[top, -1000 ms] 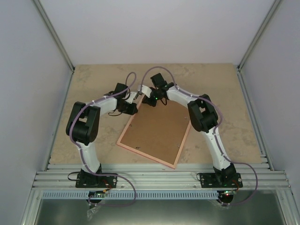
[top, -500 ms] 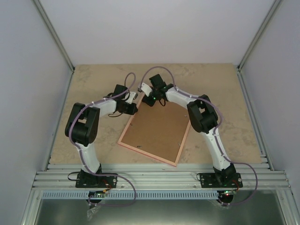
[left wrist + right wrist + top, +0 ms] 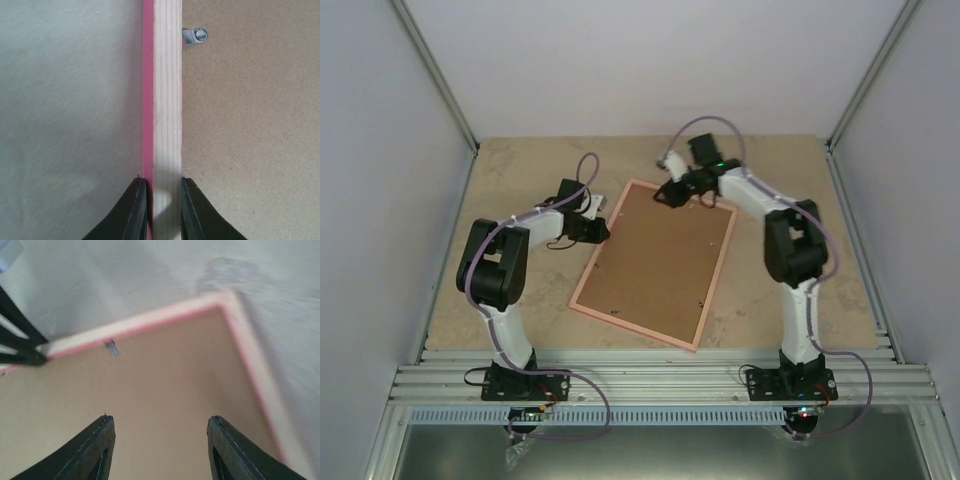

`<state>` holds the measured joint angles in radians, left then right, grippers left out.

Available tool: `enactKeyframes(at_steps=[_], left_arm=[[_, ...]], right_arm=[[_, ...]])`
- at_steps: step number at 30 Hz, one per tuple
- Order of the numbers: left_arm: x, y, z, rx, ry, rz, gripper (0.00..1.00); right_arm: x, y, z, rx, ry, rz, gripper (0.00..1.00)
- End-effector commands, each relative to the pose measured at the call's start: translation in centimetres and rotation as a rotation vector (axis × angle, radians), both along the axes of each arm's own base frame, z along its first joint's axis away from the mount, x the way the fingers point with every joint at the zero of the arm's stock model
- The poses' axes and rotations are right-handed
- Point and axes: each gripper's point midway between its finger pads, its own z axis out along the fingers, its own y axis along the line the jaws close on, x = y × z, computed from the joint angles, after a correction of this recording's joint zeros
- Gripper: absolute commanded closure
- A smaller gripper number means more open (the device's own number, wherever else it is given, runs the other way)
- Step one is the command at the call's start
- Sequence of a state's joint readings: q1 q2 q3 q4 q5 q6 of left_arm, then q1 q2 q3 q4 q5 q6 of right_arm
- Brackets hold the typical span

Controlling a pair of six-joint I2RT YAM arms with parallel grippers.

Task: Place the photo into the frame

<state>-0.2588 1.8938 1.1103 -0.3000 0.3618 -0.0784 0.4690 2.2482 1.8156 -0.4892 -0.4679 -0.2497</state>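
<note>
The pink frame (image 3: 718, 275) lies face down on the table, with a plain brown backing board (image 3: 660, 260) inside it. The photo is hidden. My left gripper (image 3: 603, 231) is shut on the frame's left rail near its middle. In the left wrist view its fingers (image 3: 161, 181) pinch the pale wooden rail (image 3: 167, 100). My right gripper (image 3: 666, 196) is open and empty, hovering over the board just inside the frame's far edge. In the right wrist view it (image 3: 159, 419) is above the board (image 3: 165, 375), with the frame's corner (image 3: 220, 302) ahead.
A small metal tab (image 3: 195, 36) sits on the board by the left rail and also shows in the right wrist view (image 3: 110, 346). The left gripper's fingers (image 3: 20, 345) show at that view's left edge. Grey walls enclose the beige table (image 3: 520, 160).
My right gripper has swung right and farther back, away from the left gripper, uncovering the frame's far edge. The left gripper has stayed on the left rail.
</note>
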Motion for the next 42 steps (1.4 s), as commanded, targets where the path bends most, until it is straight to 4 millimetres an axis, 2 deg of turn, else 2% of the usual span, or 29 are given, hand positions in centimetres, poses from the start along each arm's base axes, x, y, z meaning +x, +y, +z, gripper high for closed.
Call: enactKeyframes(at_steps=[1,2,5,7,9,11,15,19,24,29,32,38,42], left_arm=[[-3.9,4.2,-2.9,0.085,0.162,0.129,1.00],[-4.2,4.1,-2.4,0.078,0.147,0.111,0.95],[-4.1,3.3,0.1,0.044,0.059,0.023,0.60],[-3.5,2.6,2.0,0.051,-0.034,-0.076,0.45],[-2.7,1.5,3.6,0.058,-0.116,-0.173,0.37],[-2.0,-0.4,5.1,0.042,-0.177,-0.275,0.35],[-1.0,-6.3,6.8,0.026,-0.264,-0.474,0.37],[-0.9,-12.7,6.7,-0.050,-0.285,-0.611,0.41],[-0.7,-18.1,5.7,-0.096,-0.307,-0.725,0.49],[0.7,-20.7,4.2,-0.045,-0.348,-0.703,0.69],[1.4,-21.8,3.4,-0.025,-0.362,-0.687,0.76],[1.6,-23.5,1.1,0.032,-0.353,-0.695,0.82],[0.3,-24.8,0.3,0.060,-0.358,-0.761,0.83]], right_arm=[[-0.6,-8.1,4.4,0.086,0.076,-0.158,0.46],[-1.0,-9.8,4.4,0.096,0.097,-0.191,0.45],[-2.1,-14.5,3.7,0.120,0.140,-0.291,0.44],[-2.6,-17.2,2.6,0.139,0.179,-0.355,0.45],[-2.8,-18.9,1.5,0.162,0.229,-0.400,0.49],[-3.0,-19.4,0.4,0.185,0.281,-0.414,0.50],[-3.4,-19.0,-0.5,0.203,0.315,-0.412,0.51],[-3.3,-18.8,-2.5,0.191,0.360,-0.446,0.53],[-3.1,-19.5,-5.9,0.096,0.407,-0.509,0.52],[-4.1,-20.8,-8.6,0.018,0.442,-0.593,0.51],[-4.8,-20.2,-9.9,0.001,0.471,-0.590,0.51],[-5.4,-20.0,-11.3,-0.046,0.489,-0.609,0.55],[-5.6,-20.2,-11.8,-0.087,0.496,-0.634,0.55]])
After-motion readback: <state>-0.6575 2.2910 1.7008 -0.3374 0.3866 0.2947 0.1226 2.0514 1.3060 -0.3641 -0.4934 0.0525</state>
